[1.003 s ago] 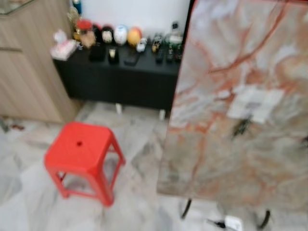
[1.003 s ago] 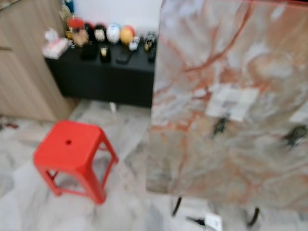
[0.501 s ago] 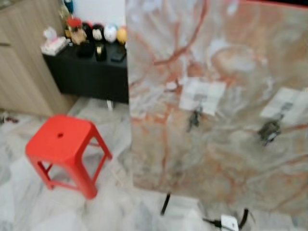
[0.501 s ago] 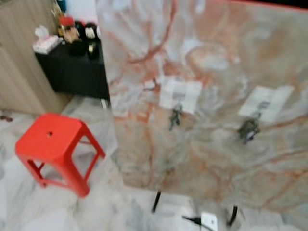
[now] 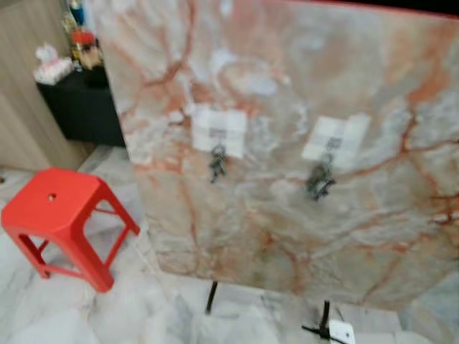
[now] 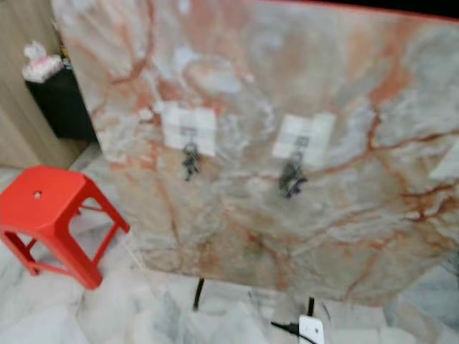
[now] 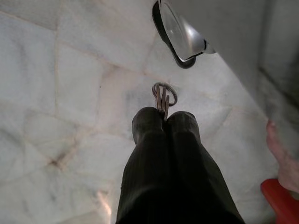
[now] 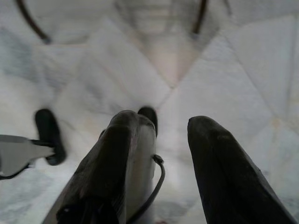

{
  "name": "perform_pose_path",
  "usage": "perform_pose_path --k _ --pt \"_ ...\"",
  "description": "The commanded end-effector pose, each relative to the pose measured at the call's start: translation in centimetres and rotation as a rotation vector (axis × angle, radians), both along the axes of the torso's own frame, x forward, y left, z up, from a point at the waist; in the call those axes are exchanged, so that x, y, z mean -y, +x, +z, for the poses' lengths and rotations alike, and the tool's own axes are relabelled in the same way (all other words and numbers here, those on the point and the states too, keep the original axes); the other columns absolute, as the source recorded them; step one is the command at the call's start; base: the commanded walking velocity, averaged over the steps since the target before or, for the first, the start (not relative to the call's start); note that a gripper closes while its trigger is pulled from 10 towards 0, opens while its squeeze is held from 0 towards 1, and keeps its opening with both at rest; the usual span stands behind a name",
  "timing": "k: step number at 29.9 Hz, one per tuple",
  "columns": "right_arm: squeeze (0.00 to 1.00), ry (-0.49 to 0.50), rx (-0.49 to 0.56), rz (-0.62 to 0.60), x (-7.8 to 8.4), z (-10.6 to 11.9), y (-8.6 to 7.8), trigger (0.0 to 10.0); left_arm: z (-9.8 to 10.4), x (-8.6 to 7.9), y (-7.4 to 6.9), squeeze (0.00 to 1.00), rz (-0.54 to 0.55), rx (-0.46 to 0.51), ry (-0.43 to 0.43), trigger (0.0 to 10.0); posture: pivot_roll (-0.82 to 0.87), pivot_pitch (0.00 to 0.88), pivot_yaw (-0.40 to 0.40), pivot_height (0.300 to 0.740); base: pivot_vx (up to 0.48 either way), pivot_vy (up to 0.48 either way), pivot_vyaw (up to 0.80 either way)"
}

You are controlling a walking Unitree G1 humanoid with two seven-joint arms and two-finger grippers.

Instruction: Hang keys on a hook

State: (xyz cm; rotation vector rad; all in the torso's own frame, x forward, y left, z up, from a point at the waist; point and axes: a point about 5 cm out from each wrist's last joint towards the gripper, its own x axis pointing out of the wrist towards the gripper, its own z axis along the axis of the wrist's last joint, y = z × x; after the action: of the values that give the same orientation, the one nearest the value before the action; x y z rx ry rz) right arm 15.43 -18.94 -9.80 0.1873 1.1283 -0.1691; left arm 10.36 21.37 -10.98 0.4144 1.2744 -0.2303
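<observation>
A tall marble-patterned board [image 5: 272, 236] stands upright on thin black legs. Two white hook pads [image 5: 219, 130] [image 5: 334, 137] are stuck on it, and a dark bunch of keys hangs under each [image 5: 216, 163] [image 5: 320, 179]. The edge of a third white pad [image 6: 448, 161] shows at the right. In the left wrist view my left gripper [image 7: 165, 119] hangs over the marble floor, shut on a small set of keys on a metal ring [image 7: 164, 95]. In the right wrist view my right gripper [image 8: 170, 126] is open above the floor, holding nothing.
A red plastic stool [image 5: 54, 215] stands on the floor left of the board. A black cabinet [image 5: 79, 107] with small items is at the back left. A white plug [image 5: 341, 331] lies by the board's right leg [image 5: 324, 315]. A person's bare foot [image 7: 280, 158] is near my left gripper.
The camera has swung to the right: the board now sits across the middle of the view and the stool and cabinet have slid left. Both hanging bunches of keys have moved left in the view.
</observation>
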Motion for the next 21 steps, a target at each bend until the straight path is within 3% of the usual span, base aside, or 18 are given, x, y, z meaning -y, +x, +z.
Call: perform_pose_path --k 1,12,21 --pt "0.00 -0.014 -0.022 -0.031 1.2 -0.2 -1.1 10.0 -0.2 0.5 -0.4 0.00 -0.023 -0.020 -0.009 10.0 0.12 0.095 -0.037 0.740 0.000 -0.390 0.00" --pt "0.00 -0.012 -0.026 -0.054 1.4 -0.3 -1.5 10.0 -0.1 0.0 -0.6 0.00 -0.042 -0.026 0.006 10.0 0.14 0.062 -0.018 0.740 0.000 -0.389 0.00" --pt "0.00 0.008 -0.038 -0.038 -0.4 -0.7 -1.9 10.0 -0.1 -0.2 -0.3 0.00 -0.076 -0.025 0.023 10.0 0.12 0.000 0.017 0.740 0.000 -0.390 0.00"
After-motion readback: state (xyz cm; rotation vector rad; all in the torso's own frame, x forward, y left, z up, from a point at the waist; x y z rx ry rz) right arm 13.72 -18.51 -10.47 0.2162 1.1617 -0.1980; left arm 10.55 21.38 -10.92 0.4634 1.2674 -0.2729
